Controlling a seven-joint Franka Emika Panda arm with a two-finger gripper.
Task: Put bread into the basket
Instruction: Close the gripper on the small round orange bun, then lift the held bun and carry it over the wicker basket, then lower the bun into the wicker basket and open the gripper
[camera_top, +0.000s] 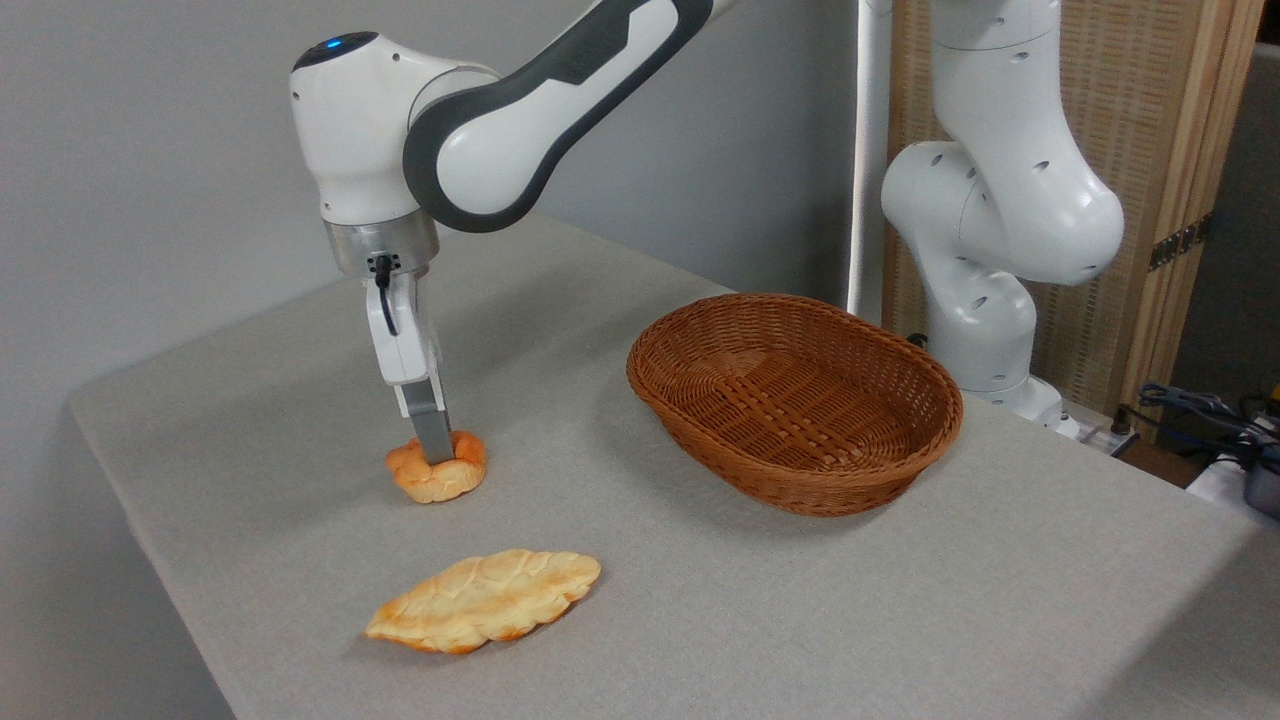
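The bread (437, 477), a small round golden-orange bun, rests on the grey table at the left. My gripper (436, 455) comes straight down onto it. I see the gripper edge-on, so only one grey finger (432, 430) shows, its tip down against the bun's top middle. The other finger is hidden behind it, and the gap between them cannot be seen. The basket (800, 480), oval brown wicker with nothing in it, stands to the right of the bun, well apart from it.
A long flat leaf-shaped pale golden bread (485, 600) lies near the table's front, below the bun. The arm's white base (985, 330) stands behind the basket at the right. Cables (1200, 405) lie off the table's far right.
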